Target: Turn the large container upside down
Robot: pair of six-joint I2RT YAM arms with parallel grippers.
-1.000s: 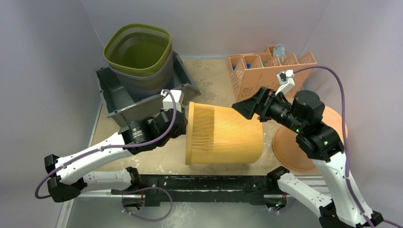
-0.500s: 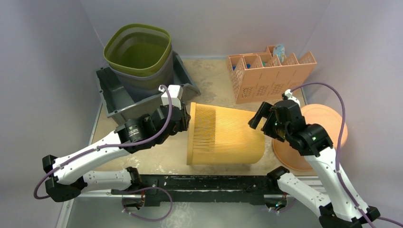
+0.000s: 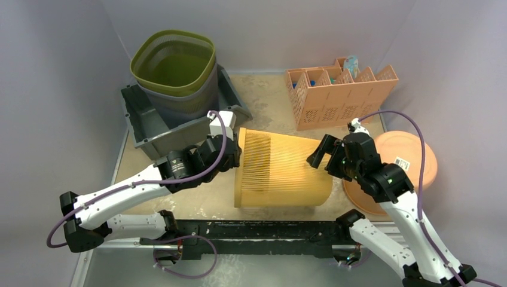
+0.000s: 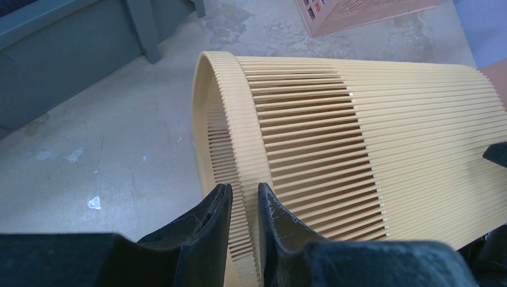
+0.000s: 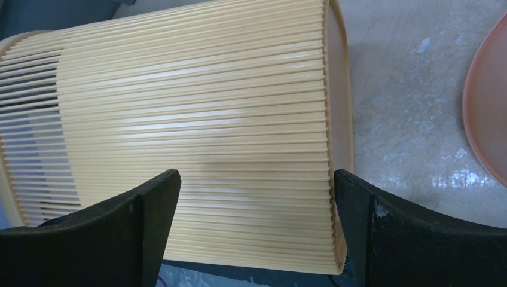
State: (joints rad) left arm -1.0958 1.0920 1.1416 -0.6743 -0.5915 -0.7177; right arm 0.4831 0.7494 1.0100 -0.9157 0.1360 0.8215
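The large container (image 3: 281, 170) is a yellow slatted basket lying on its side in the middle of the table, with its open rim to the left and its base to the right. My left gripper (image 3: 236, 156) is shut on the rim's upper edge, with one finger inside and one outside, as the left wrist view (image 4: 244, 194) shows over the container (image 4: 359, 137). My right gripper (image 3: 320, 156) is open at the base end. In the right wrist view (image 5: 256, 179) its fingers straddle the container (image 5: 197, 119) wall near the base without closing on it.
A grey bin (image 3: 140, 119) holding a green basket (image 3: 174, 63) stands at the back left, close to the left arm. An orange slotted organiser (image 3: 338, 89) is at the back right. A round orange lid (image 3: 412, 161) lies right of the container. A black rail (image 3: 251, 230) runs along the front edge.
My right arm has swung down and toward the front from above the container's far side to its base end, with the jaws still open. My left gripper stays on the rim, shifted slightly right.
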